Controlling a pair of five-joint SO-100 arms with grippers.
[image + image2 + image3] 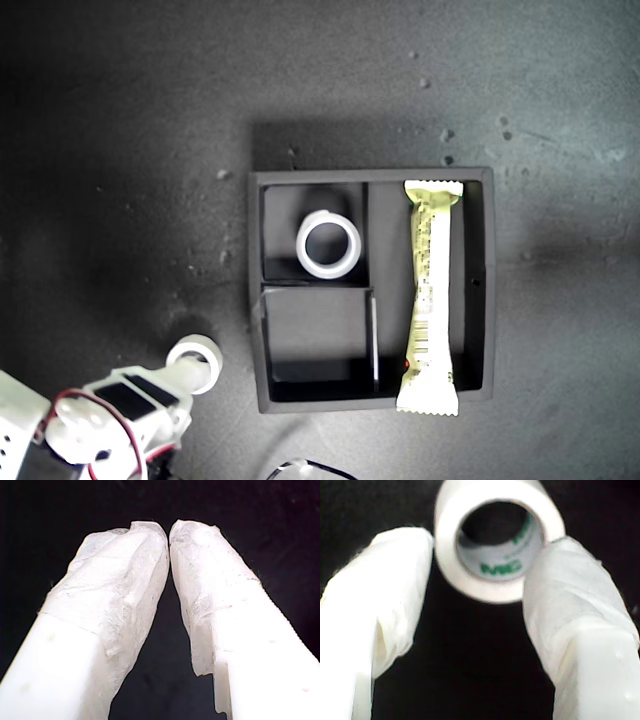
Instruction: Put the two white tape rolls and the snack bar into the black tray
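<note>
The black tray (256, 250) sits in the middle of the exterior view. One white tape roll (328, 244) lies flat in its upper small compartment. The snack bar (430, 300) lies along the long compartment on the exterior view's right, its lower crimped end over the tray's wall. A second white tape roll (195, 357) (495, 540), with green print inside its core, is outside the tray at the exterior view's lower left. My second gripper (196, 366) (485, 547) is shut on it, a fingertip on each side. My first gripper (169, 530) is shut on nothing and does not show in the exterior view.
The tray's lower small compartment (320, 335) holds nothing. The second arm's white body with a red wire (100, 420) fills the exterior view's lower left corner. A thin cable loop (300, 466) lies at the bottom edge. Small pale specks (446, 135) dot the dark surface.
</note>
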